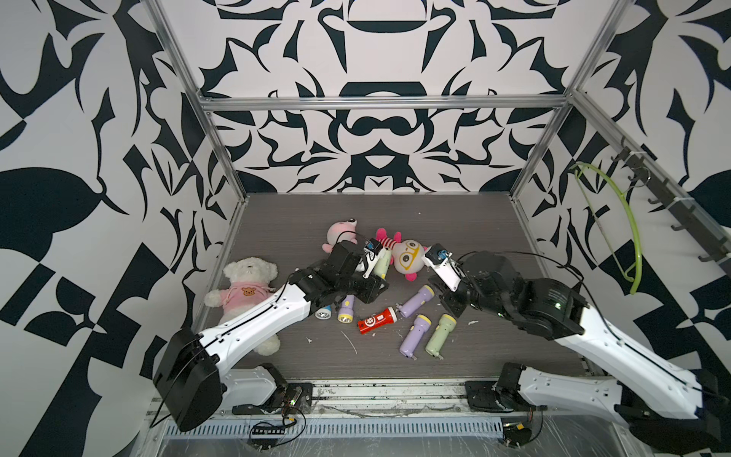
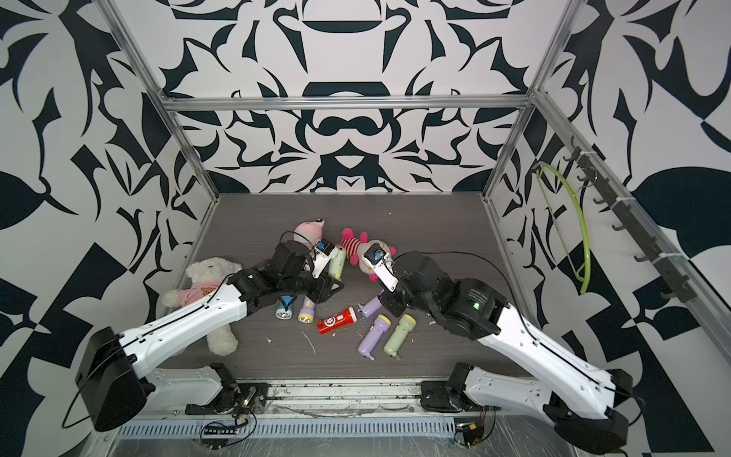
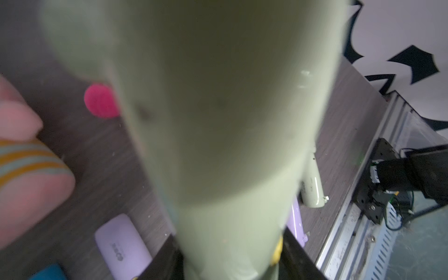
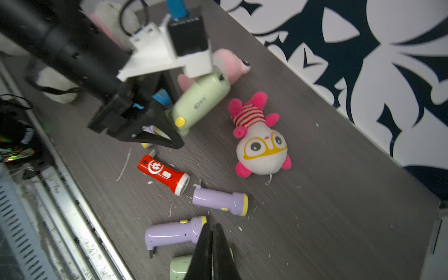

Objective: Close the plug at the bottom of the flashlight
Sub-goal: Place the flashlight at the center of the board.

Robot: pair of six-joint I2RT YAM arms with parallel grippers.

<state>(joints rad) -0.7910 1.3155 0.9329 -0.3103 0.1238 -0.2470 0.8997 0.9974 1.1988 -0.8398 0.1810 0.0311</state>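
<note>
My left gripper (image 4: 174, 131) is shut on a pale green flashlight (image 4: 201, 101), gripping it near its head by the yellow switch. The body sticks out toward the pink plush. It fills the left wrist view as a green blur (image 3: 218, 121) between the black fingers (image 3: 167, 261). Both top views show the flashlight (image 1: 381, 266) (image 2: 336, 263) under the left wrist camera. Its bottom end (image 4: 221, 77) shows only a small dark mark; I cannot tell how the plug sits. My right gripper (image 4: 212, 228) is shut and empty, high over a lying purple flashlight (image 4: 172, 234).
Loose flashlights lie mid-table: red (image 1: 375, 320), three purple (image 1: 417, 300) (image 1: 413, 336), green (image 1: 439, 334), blue (image 1: 324, 312). A white bear (image 1: 247, 292), a pink plush (image 1: 342, 235) and a doll with yellow glasses (image 1: 407, 257) ring them. A green hanger (image 1: 629, 237) hangs at the right wall.
</note>
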